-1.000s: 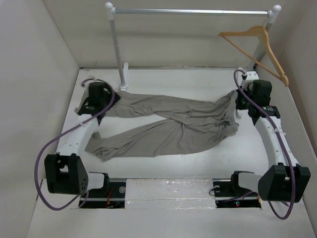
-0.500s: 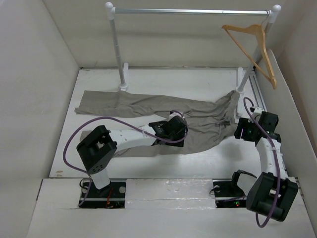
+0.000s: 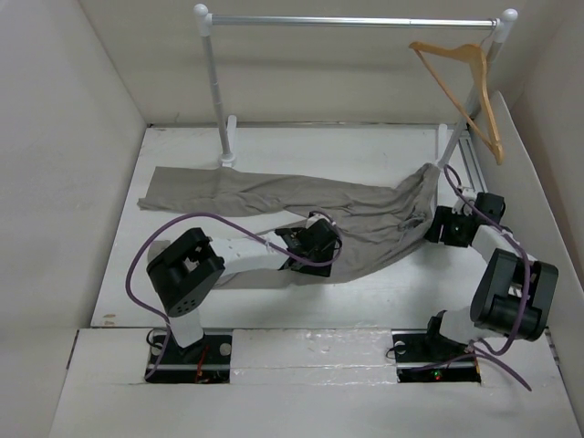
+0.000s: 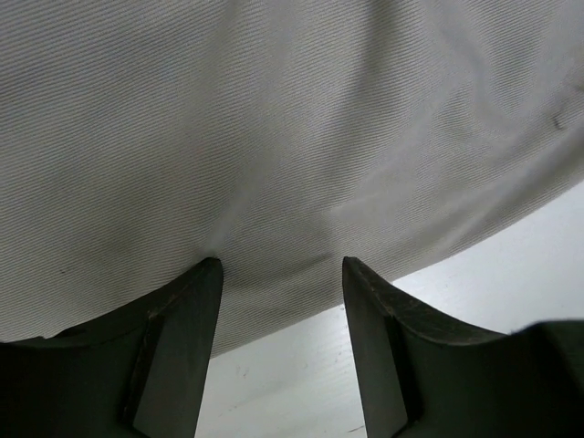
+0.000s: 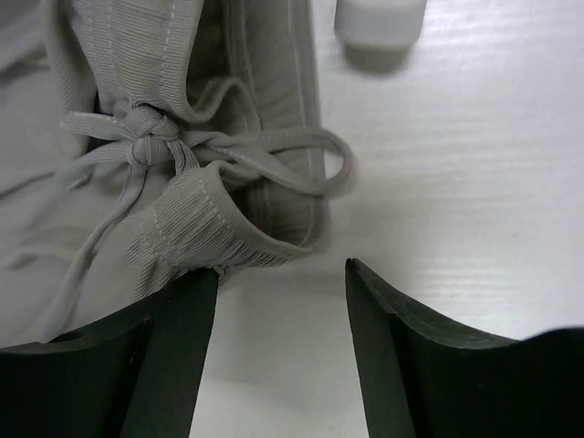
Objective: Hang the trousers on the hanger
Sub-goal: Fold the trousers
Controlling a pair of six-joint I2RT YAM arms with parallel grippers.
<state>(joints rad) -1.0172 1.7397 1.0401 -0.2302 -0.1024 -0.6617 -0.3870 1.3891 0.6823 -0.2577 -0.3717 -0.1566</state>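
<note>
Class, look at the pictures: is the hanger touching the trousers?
Apart. The top view shows the hanger hanging from the rail, well clear of the trousers, which lie rumpled on the table.

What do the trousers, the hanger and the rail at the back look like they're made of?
The trousers: soft, matte grey-beige cloth. The left wrist view shows a fine ribbed weave, possibly cotton or a blend. The hanger: light tan with a smooth finish, so it looks like wood. The rail: shiny silver, probably a metal tube.
</note>
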